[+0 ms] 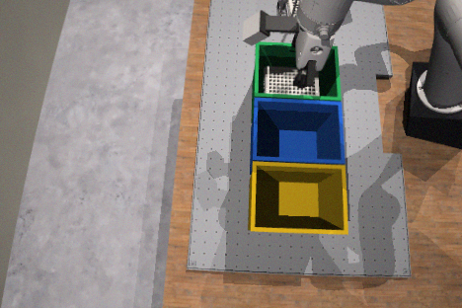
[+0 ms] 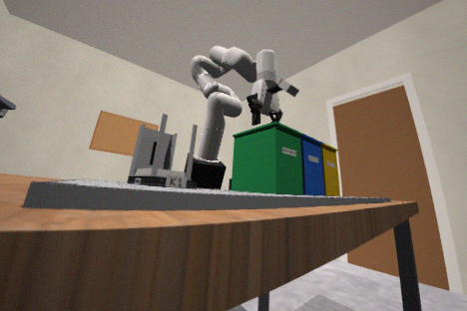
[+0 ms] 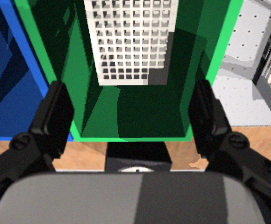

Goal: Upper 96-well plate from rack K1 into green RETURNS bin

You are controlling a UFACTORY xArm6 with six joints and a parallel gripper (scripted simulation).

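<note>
A white 96-well plate [image 1: 290,81] lies down inside the green bin [image 1: 294,65]; in the wrist view the plate [image 3: 131,40] sits well below the fingers, deep in the green bin. My gripper [image 3: 130,95] is open and empty, its two black fingers wide apart over the bin's mouth. It also shows above the green bin in the top view [image 1: 307,76] and in the low side view [image 2: 264,112]. Rack K1 [image 2: 160,161] stands on the grey mat behind the bins; its lower plate is hard to make out.
A blue bin [image 1: 297,130] and a yellow bin [image 1: 298,197] stand upright in a row touching the green one. The arm's black base [image 1: 434,114] is at the right. Rack K1 [image 1: 283,17] stands just beyond the green bin.
</note>
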